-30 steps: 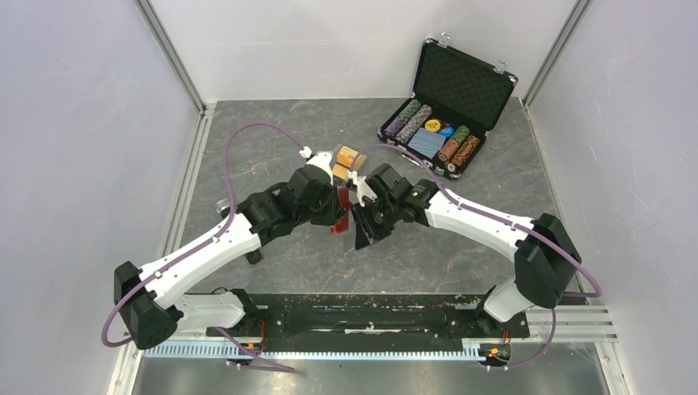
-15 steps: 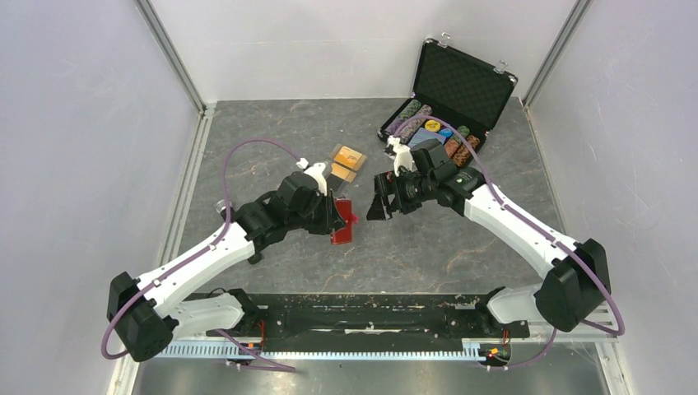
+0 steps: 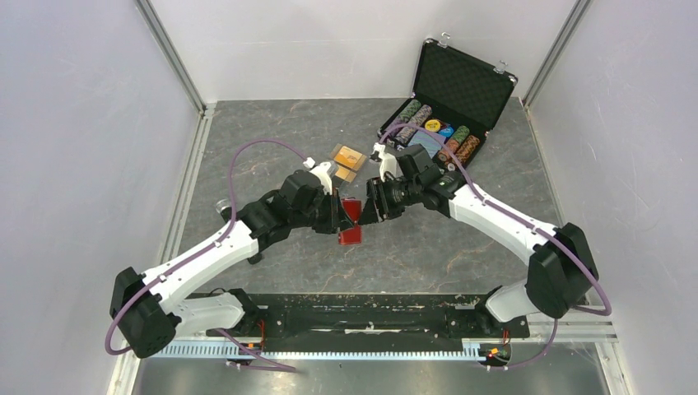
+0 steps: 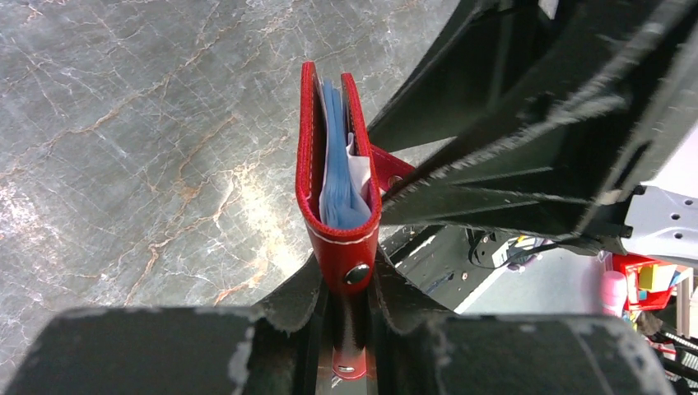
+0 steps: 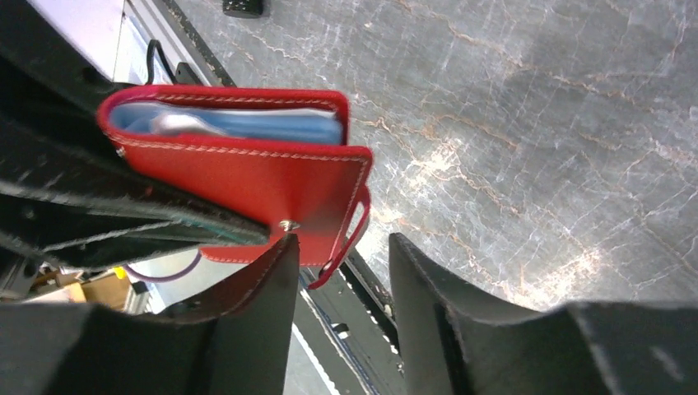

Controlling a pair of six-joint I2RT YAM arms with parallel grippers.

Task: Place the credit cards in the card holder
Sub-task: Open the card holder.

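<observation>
The card holder (image 3: 352, 234), a small red wallet with pale blue lining (image 4: 337, 185), hangs above the table with my left gripper (image 4: 352, 309) shut on its lower snap end. It stands edge-up and slightly agape. My right gripper (image 5: 337, 284) is open right beside it. Its left finger (image 5: 259, 304) touches the holder's face (image 5: 247, 177) by the snap stud. The red snap tab (image 5: 350, 237) dangles in the gap between the fingers, unclamped. Two credit cards (image 3: 348, 157), orange and gold, lie flat on the table just behind both grippers.
An open black chip case (image 3: 463, 81) with poker chips and a blue deck stands at the back right. Grey walls and metal rails (image 3: 191, 156) border the marbled table. The right gripper's fingers (image 4: 527, 156) fill the right side of the left wrist view.
My right gripper pulled back toward the chip case, opened, then returned to the holder's right side. The left gripper kept its hold, shifting the holder slightly right.
</observation>
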